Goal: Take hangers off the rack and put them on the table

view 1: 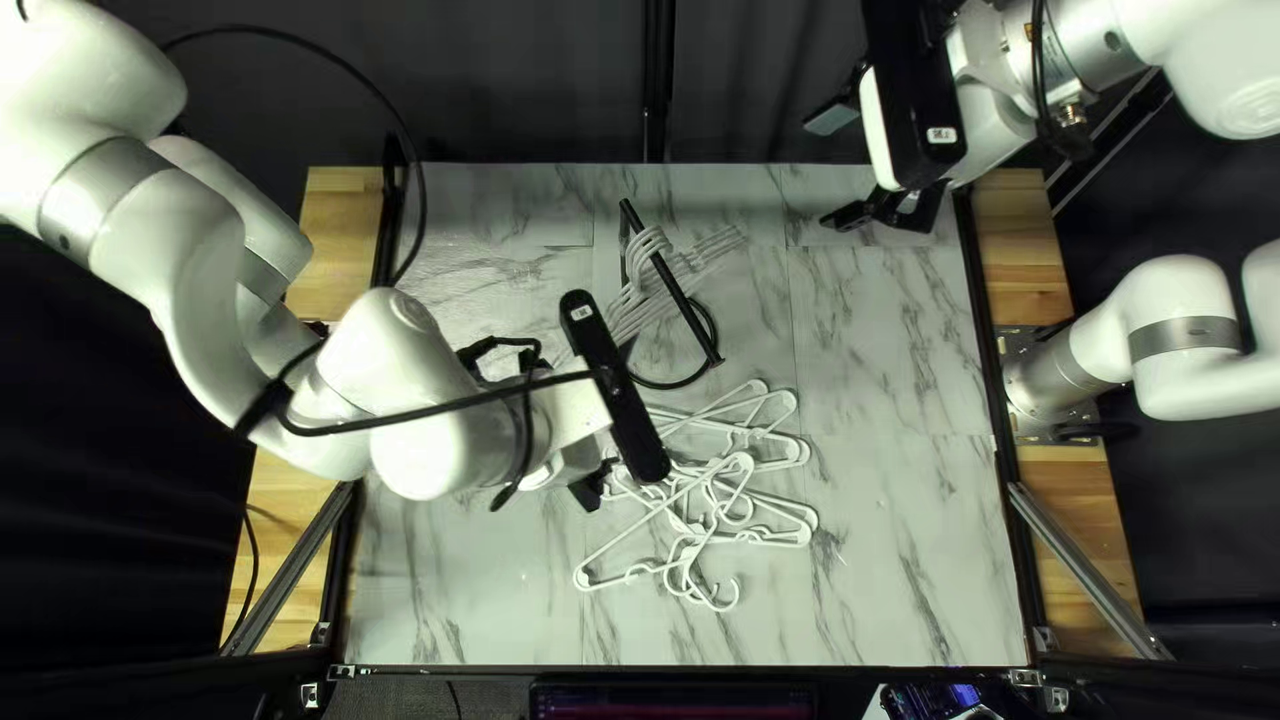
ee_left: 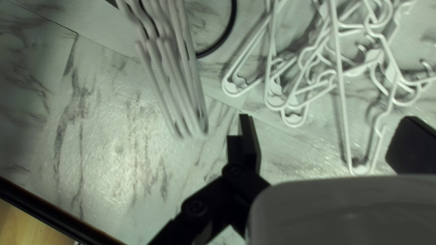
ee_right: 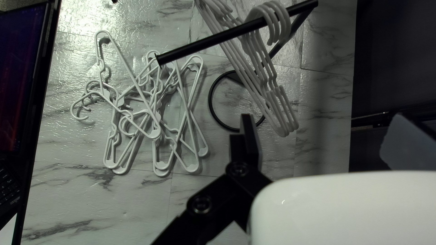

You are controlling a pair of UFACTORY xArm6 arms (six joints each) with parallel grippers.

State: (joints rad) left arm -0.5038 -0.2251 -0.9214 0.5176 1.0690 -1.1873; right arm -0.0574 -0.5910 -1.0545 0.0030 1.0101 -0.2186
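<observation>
Marbled bench (view 1: 907, 534) stretched open toward its right edge and near right corner. Hangers (ee_right: 270, 88) hung from the rack (view 1: 691, 314) in the far half, their long axes crossing its bar; the free end faced the near edge, probably the way off. Left end effector (ee_left: 328, 131), fingers apart by the loose pile (ee_right: 155, 133), had them toward the far edge and seemed nearer. Right end effector (ee_right: 323, 131), also spread, hovered near the far right corner.
</observation>
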